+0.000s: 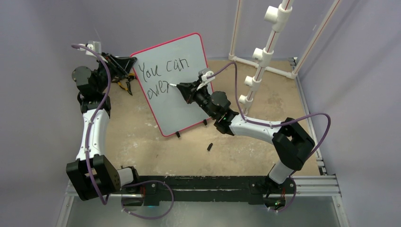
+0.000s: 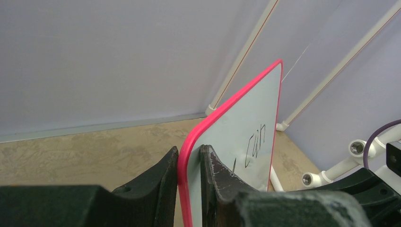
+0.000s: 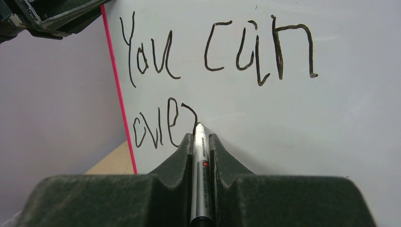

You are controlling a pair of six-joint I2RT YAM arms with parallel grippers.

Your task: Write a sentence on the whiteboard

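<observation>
**2 lines of lettering on a board held at its rim**

2 claws are working the whiteboard (image 1: 185, 108), which is standing on small black feet (image 1: 178, 134) toward 12 o'clock of the table (image 1: 142, 142), its face tilting up toward the top camera. The left gripper (image 2: 189, 158) is pinching the red-pink rim at the board's 10 o'clock corner, with 1 finger lying on the written face and 1 behind it. The right gripper (image 3: 200, 142) is clamping a grey marker (image 3: 200, 163) lengthwise between its fingers. The marker's tip is pressing on the board at the end of the lower line.

The sentence (image 3: 215, 52) is reading "You can" on line 1 and "ove" plus a partly drawn letter on line 2, starting close to the rim at 9 o'clock. Bare white surface is lying open toward 3 o'clock of the marker tip and along the whole band at 6 o'clock.

The right wrist is hanging just over the board's 3 o'clock rim, and a white pipe frame (image 1: 257, 71) is rising near it at 3 o'clock. Open tan tabletop is spreading at 6 o'clock of the board, where 1 small black cap-like piece (image 1: 209, 147) is lying.
</observation>
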